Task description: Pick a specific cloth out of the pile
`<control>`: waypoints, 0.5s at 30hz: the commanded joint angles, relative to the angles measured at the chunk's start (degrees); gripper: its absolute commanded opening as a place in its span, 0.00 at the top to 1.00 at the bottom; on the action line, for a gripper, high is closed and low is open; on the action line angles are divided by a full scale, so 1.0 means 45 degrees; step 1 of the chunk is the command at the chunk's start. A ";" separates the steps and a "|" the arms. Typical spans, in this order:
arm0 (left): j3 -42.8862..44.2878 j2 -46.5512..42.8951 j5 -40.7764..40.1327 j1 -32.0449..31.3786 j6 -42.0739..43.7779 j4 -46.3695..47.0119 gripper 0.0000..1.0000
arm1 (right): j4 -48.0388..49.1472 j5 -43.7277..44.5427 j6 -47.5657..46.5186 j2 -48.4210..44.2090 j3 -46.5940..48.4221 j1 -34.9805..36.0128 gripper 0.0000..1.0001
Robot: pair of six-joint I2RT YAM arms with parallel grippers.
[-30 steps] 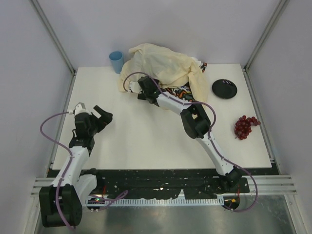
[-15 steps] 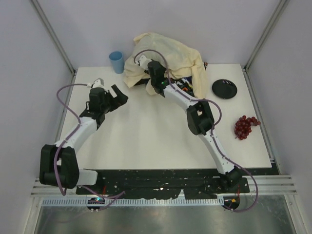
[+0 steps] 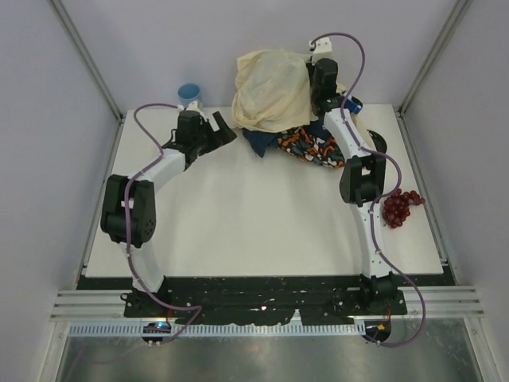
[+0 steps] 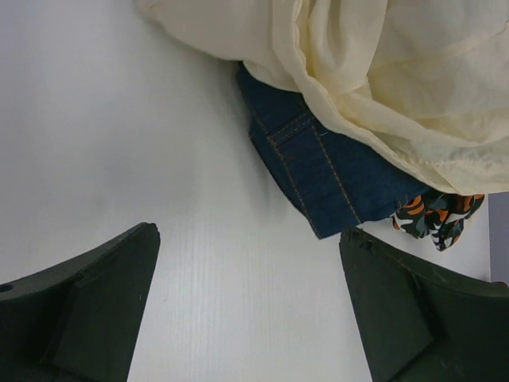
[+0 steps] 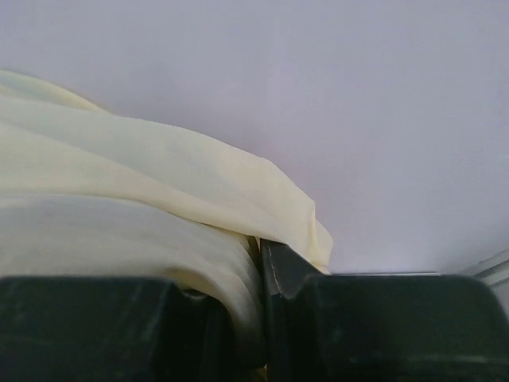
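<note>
The cloth (image 4: 326, 171), dark blue denim with lighter seams, lies on the table with one corner sticking out from under the pile (image 3: 302, 135); the rest of it is hidden. In the top view the denim (image 3: 258, 142) shows at the pile's left edge. My left gripper (image 4: 248, 239) is open just short of that corner and low over the table, its fingers (image 4: 87, 310) touching nothing. It is also seen from above (image 3: 219, 131). My right gripper (image 5: 262, 255) is shut on the cream-yellow cloth (image 5: 119, 199), holding it raised over the pile's back (image 3: 316, 94).
An orange-black-white patterned cloth (image 3: 310, 147) lies under the raised cream one. A blue cup (image 3: 189, 93) stands at the back left behind my left arm. A black plate (image 3: 375, 143) sits partly behind the right arm, and red grapes (image 3: 400, 205) lie at the right edge.
My right gripper shut on the cream-yellow cloth and carried it up and back to the right, uncovering the denim. My left arm stretched forward to the pile's left edge, staying open.
</note>
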 commanded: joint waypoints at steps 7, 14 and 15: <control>0.1233 0.2335 0.1283 -0.1213 -0.1515 0.1173 0.00 | -0.0239 -0.0789 0.2943 0.0488 0.0529 -0.0112 0.80; 0.2986 0.4834 0.1573 -0.1449 -0.3702 0.3517 0.00 | -0.0879 -0.0828 0.3353 0.0038 0.0137 -0.0093 0.80; 0.3300 0.5204 0.1710 -0.1488 -0.3840 0.3694 0.00 | -0.0941 -0.0848 0.3353 0.0018 0.0137 -0.0093 0.80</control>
